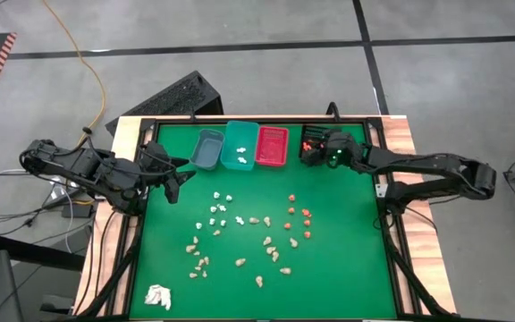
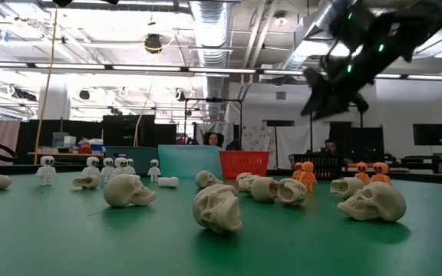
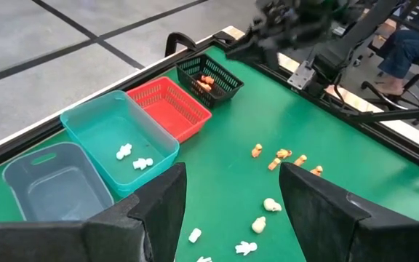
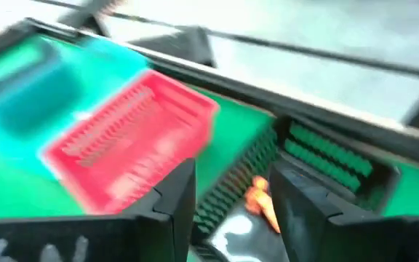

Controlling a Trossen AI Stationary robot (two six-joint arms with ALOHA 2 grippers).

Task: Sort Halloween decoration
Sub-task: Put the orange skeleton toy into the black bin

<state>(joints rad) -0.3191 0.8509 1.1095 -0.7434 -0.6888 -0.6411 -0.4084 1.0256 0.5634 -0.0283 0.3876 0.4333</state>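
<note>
Tiny decoration pieces lie scattered on the green mat: white skeletons point(image 1: 220, 210), orange figures point(image 1: 299, 215) and tan skulls point(image 1: 266, 246). My right gripper point(image 1: 311, 148) hovers open over the black bin point(image 1: 315, 150) at the far right. In the right wrist view an orange piece point(image 4: 262, 200) shows between the fingers, over or in that bin; I cannot tell whether it touches a finger. The left wrist view shows more orange pieces in the black bin point(image 3: 206, 81). My left gripper point(image 1: 179, 182) is open and empty near the mat's left side point(image 3: 231, 211).
Four bins stand in a row at the far edge: grey point(image 1: 207, 148), teal point(image 1: 240, 144) holding a few white pieces point(image 3: 133, 158), red point(image 1: 272, 146) and the black one. A white papery wad point(image 1: 157, 296) lies at the near left corner. A black frame borders the mat.
</note>
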